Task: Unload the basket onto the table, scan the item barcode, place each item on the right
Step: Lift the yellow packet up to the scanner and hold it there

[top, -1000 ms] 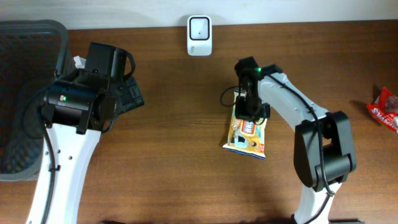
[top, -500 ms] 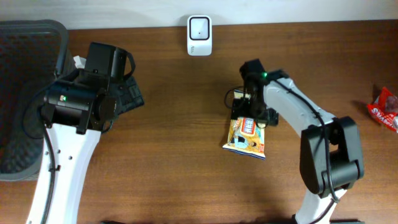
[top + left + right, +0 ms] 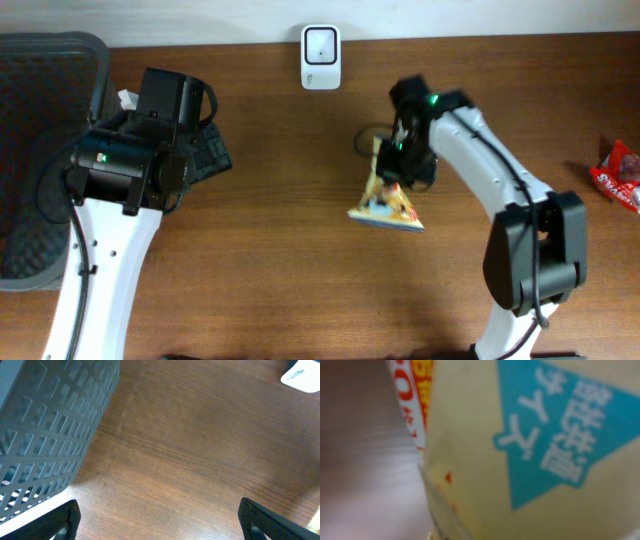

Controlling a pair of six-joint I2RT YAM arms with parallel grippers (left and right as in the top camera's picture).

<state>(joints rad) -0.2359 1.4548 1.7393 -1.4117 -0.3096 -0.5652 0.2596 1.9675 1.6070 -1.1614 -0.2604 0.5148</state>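
Observation:
The item is a yellow snack bag (image 3: 386, 203) with orange and blue print, hanging tilted near the table's middle. My right gripper (image 3: 402, 163) is shut on its middle. Up close in the right wrist view the bag (image 3: 520, 450) fills the frame, blurred, showing a blue triangle with white letters; the fingers are hidden there and no barcode shows. The white scanner (image 3: 320, 57) stands at the table's far edge, beyond the bag. My left gripper (image 3: 160, 522) hovers open over bare wood at the left, nothing between its fingertips (image 3: 62, 517).
A dark mesh basket (image 3: 40, 150) sits at the far left, its wall (image 3: 45, 435) close to my left gripper. A red packet (image 3: 620, 175) lies at the right edge. The scanner's white corner (image 3: 302, 375) shows at the top right of the left wrist view.
The right gripper has raised the snack bag off the table, so it now hangs tilted instead of lying flat. The left arm has not moved.

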